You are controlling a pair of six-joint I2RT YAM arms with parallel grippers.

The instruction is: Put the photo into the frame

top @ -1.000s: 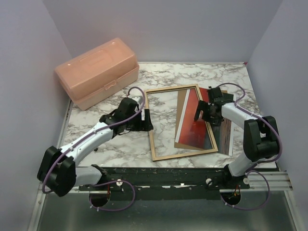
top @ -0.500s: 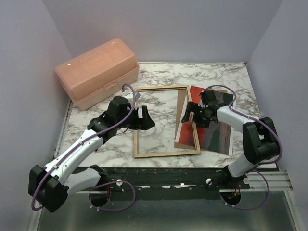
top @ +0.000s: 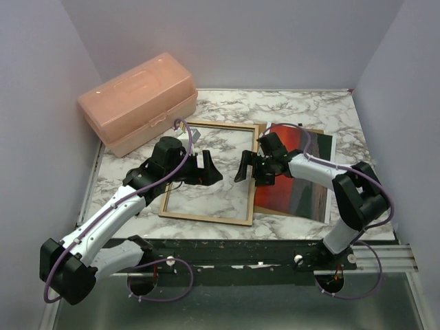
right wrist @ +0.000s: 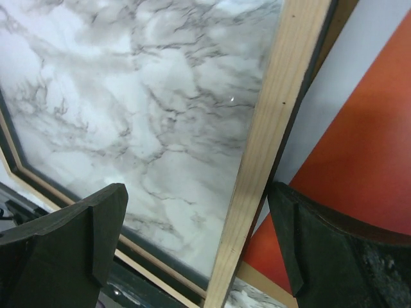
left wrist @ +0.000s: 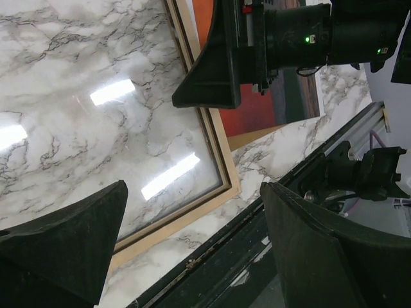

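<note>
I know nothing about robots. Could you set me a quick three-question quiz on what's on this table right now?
1. True or false: the photo lies picture side up.
2. The right arm's jaws are: A) shut on the photo; B) open over the right rail of the frame; C) shut on the box lid.
3. Fill in: the pink box stands at the far ____ corner of the table, seen from the top camera.

Key: 1 true; 2 B; 3 left.
</note>
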